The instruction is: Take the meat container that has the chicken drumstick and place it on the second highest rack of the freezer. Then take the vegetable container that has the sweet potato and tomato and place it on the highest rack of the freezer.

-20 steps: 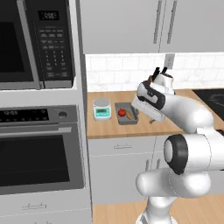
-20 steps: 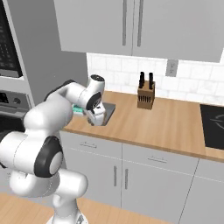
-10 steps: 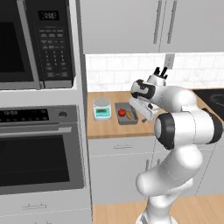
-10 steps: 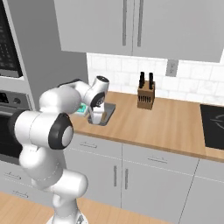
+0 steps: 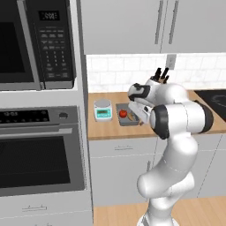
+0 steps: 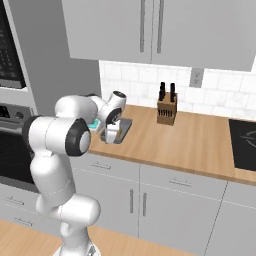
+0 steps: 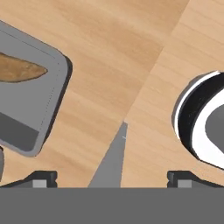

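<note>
Over the last second the arm has folded in and the gripper (image 5: 140, 115) has come down beside the grey container (image 5: 128, 114) near the counter's (image 6: 200, 145) front edge. Jaws spread wide, holding nothing. A tomato (image 5: 123, 113) and a brown piece lie inside it, so it looks like the vegetable container. The approach appears under way. A scale (image 5: 103, 109) stands just left of it; the knife block (image 6: 166, 107) is well apart.

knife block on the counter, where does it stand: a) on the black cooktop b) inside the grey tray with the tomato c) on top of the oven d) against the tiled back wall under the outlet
d, the knife block stands on the wooden counter close to the tiled wall, just below the outlet, well apart from the grey tray.
</note>
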